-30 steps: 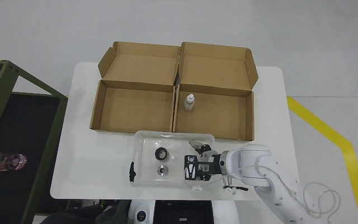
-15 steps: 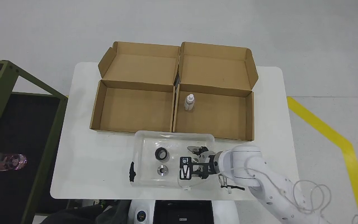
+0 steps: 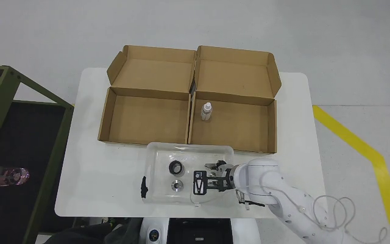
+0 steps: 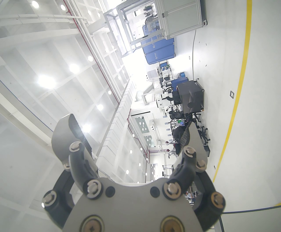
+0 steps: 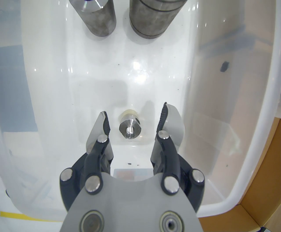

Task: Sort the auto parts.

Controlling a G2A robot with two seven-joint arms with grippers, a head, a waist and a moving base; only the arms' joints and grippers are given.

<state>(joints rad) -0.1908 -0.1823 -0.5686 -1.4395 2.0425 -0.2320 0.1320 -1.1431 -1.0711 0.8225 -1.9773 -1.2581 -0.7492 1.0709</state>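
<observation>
Small hexagonal silver fitting (image 5: 129,128), stubby tip, perhaps a pale base, lies in the tray (image 5: 94,72) between the right gripper's (image 5: 135,116) spread fingers; the left gripper's (image 4: 129,123) fingers are likewise spread.

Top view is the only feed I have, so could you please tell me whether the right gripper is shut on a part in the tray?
Observer: No. The right gripper is open, and a small metal fitting sits between its fingers, touching neither.
Operator: What lies beyond the fitting?
Observer: A narrow dark cylinder and a wider grooved cylinder, both apart from it on the tray floor.
Operator: And the left gripper?
Observer: The left gripper is open, empty and aimed towards the ceiling.
</observation>
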